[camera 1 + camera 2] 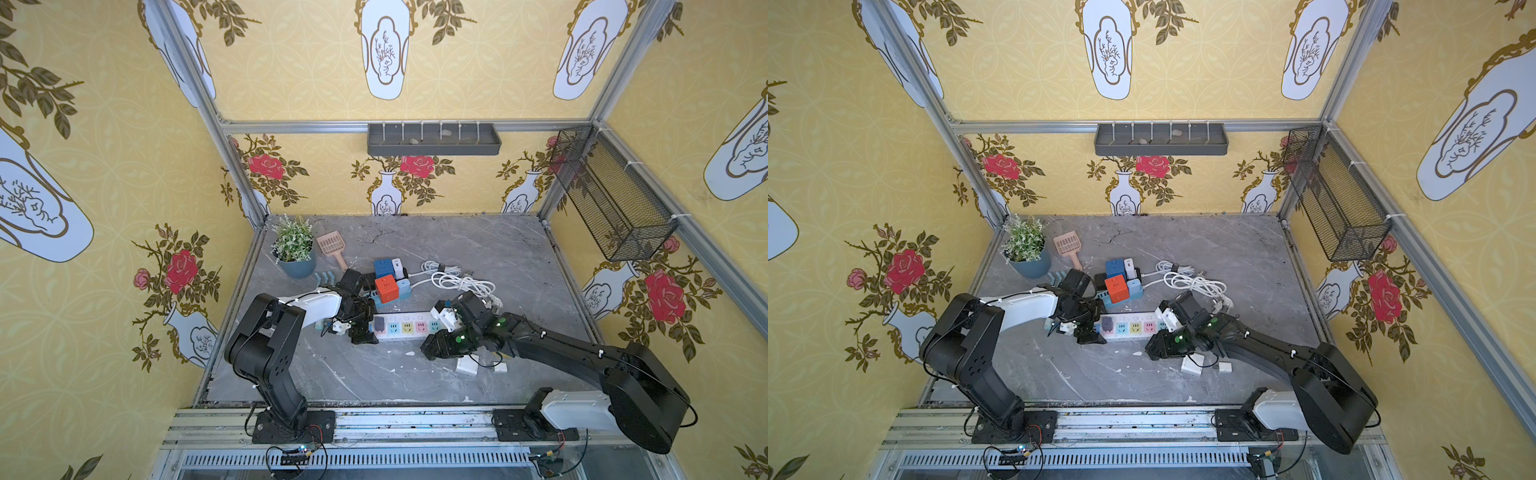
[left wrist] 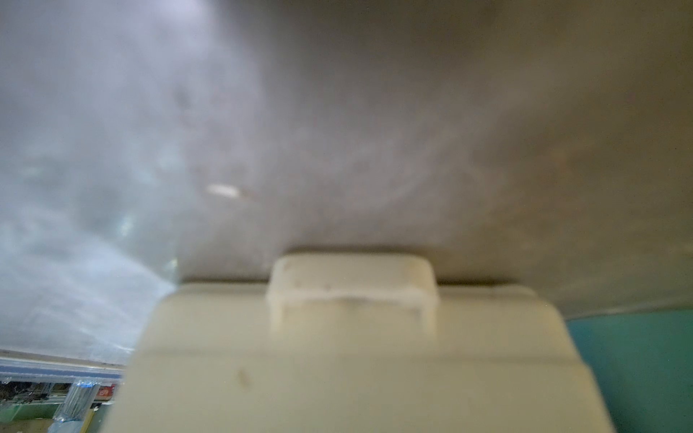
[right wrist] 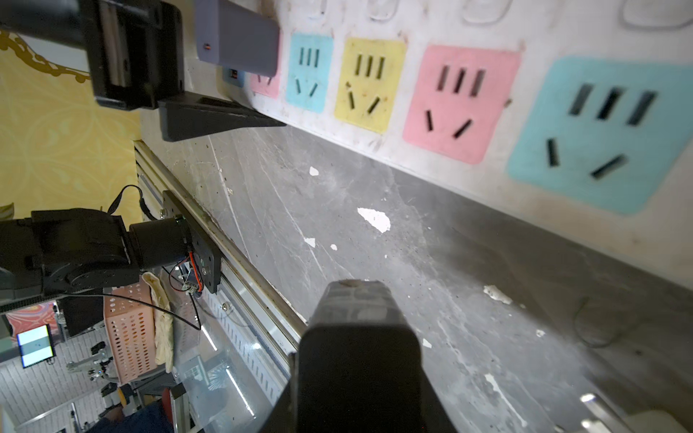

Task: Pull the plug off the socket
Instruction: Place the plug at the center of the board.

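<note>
A white power strip [image 1: 399, 337] [image 1: 1133, 338] [image 3: 525, 22] with coloured sockets lies across the middle of the table. A grey plug [image 1: 379, 323] [image 1: 1107, 323] [image 3: 240, 37] sits in its leftmost socket. My left gripper [image 1: 365, 328] [image 1: 1090, 328] straddles the strip's left end beside the plug, and one finger [image 3: 210, 116] lies along the front edge. In the left wrist view a blurred cream body [image 2: 337, 356] fills the space at the jaws. My right gripper [image 1: 424, 350] [image 1: 1148, 349] [image 3: 354, 296] is partly closed, low over the table in front of the strip's right end.
Coloured cube sockets [image 1: 386, 289] and coiled white cables [image 1: 461, 282] lie behind the strip. A potted plant [image 1: 295, 253] and a pink scoop [image 1: 332, 247] stand at the back left. Two white adapters [image 1: 467, 365] lie under the right arm. A wire basket [image 1: 611, 199] hangs on the right wall.
</note>
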Tool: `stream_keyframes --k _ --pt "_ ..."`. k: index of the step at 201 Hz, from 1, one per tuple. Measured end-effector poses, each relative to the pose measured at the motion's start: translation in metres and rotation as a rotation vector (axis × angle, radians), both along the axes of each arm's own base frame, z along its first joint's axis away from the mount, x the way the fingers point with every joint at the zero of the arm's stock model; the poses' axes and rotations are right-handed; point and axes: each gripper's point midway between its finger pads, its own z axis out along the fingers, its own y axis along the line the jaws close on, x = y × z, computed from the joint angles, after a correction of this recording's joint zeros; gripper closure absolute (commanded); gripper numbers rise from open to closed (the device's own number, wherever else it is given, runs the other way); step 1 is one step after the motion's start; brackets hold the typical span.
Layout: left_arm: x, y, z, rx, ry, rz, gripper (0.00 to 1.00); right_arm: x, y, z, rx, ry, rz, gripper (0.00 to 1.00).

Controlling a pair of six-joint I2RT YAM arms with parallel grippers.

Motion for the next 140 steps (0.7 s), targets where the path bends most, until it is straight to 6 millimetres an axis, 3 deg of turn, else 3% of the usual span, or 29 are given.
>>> stream_keyframes --k 82,140 --pt "0.000 0.000 0.000 0.001 0.002 0.000 0.92 0.005 -0.007 -0.024 -0.026 0.156 -0.053 0.75" --pt "0.000 0.000 0.000 0.001 0.001 0.000 0.92 0.006 -0.014 -0.040 -0.062 0.219 -0.089 0.52"
